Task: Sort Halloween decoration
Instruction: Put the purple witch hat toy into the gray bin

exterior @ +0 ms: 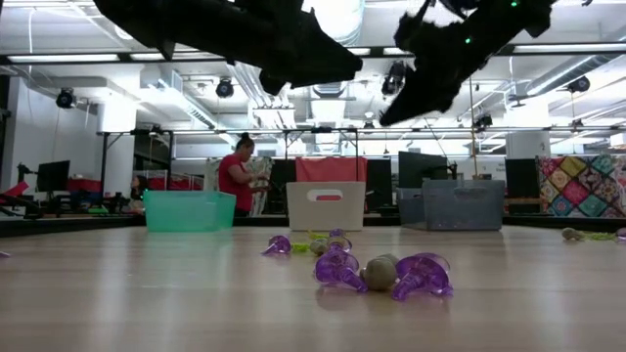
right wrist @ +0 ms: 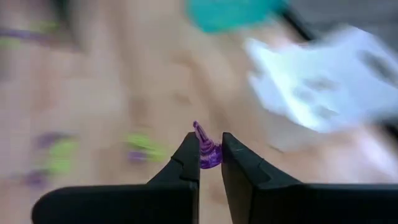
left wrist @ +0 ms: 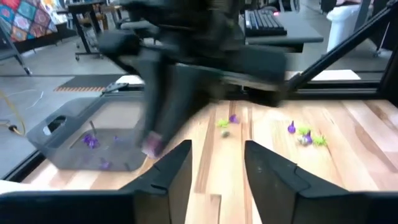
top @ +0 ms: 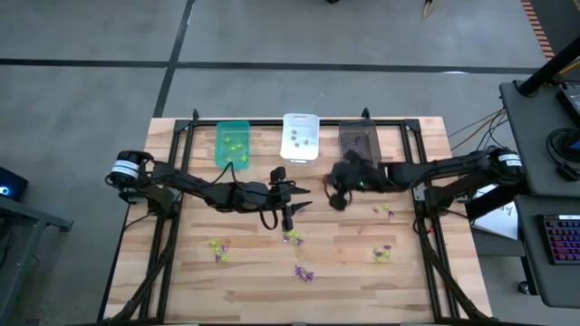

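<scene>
My right gripper is shut on a small purple spiky trinket and hangs above the table near the dark grey bin. To its left, over the table's middle, my left gripper stands open with nothing between its fingers; in the high view it is the left gripper. Loose purple and yellow-green trinkets lie on the wood below. The green bin and the white bin stand in the far row. Purple pieces lie in the grey bin. My right gripper pinches the purple trinket's lower body between its two fingertips. The trinket's pointed spike sticks out past the fingers. The fingers slant downward from the table's right side, and the trinket is lifted clear of the table.
More trinkets lie in small groups at the near left, near middle and near right, with one more group under the right arm. A person stands in the room beyond the bins.
</scene>
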`<state>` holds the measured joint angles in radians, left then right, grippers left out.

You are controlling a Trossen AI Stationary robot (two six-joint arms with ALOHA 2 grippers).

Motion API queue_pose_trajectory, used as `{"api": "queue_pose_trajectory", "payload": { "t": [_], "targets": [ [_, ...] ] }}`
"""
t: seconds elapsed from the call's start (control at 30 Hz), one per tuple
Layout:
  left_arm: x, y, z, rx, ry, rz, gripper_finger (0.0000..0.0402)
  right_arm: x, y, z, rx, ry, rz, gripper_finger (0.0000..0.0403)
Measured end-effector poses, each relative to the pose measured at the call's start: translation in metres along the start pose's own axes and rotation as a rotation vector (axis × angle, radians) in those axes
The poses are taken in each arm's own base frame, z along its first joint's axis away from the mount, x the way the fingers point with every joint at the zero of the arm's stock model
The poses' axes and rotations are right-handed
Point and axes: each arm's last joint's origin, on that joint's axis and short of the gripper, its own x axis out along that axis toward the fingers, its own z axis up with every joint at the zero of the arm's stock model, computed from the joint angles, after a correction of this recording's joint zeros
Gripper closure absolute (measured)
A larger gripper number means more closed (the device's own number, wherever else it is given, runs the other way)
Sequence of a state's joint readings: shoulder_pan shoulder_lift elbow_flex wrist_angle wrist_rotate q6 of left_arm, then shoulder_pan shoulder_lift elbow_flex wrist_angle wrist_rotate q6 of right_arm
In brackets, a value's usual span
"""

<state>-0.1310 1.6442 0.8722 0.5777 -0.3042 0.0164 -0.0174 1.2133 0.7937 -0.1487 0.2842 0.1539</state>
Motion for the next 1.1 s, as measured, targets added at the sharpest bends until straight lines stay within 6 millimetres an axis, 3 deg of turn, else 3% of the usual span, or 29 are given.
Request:
{"api": "queue_pose_trajectory", "payload": {
  "t": [0.27, 0.43, 0.63, 0.77, 1.1],
  "targets": [
    [-0.01, 0.003, 0.012, -0.006, -0.011, 0.0, 0.0255, -0.014, -0.066, 0.035, 0.174, 0.177, -0.286, 0.0378],
    [-0.01, 0.003, 0.012, -0.006, -0.011, 0.0, 0.0255, -0.017, -0.121, 0.04, 0.38, 0.32, -0.442, 0.0378],
    [-0.01, 0.003, 0.012, -0.014, -0.006, 0.0, 0.0255, 0.006, -0.179, 0.021, 0.533, 0.54, -0.414, 0.0378],
    [-0.01, 0.003, 0.01, -0.02, 0.011, 0.0, 0.0255, 0.024, -0.205, -0.001, 0.577, 0.712, -0.404, 0.0378],
    [-0.01, 0.003, 0.008, -0.02, 0.027, 0.0, 0.0255, 0.058, -0.225, -0.028, 0.536, 0.873, -0.4, 0.0362]
  ]
}}
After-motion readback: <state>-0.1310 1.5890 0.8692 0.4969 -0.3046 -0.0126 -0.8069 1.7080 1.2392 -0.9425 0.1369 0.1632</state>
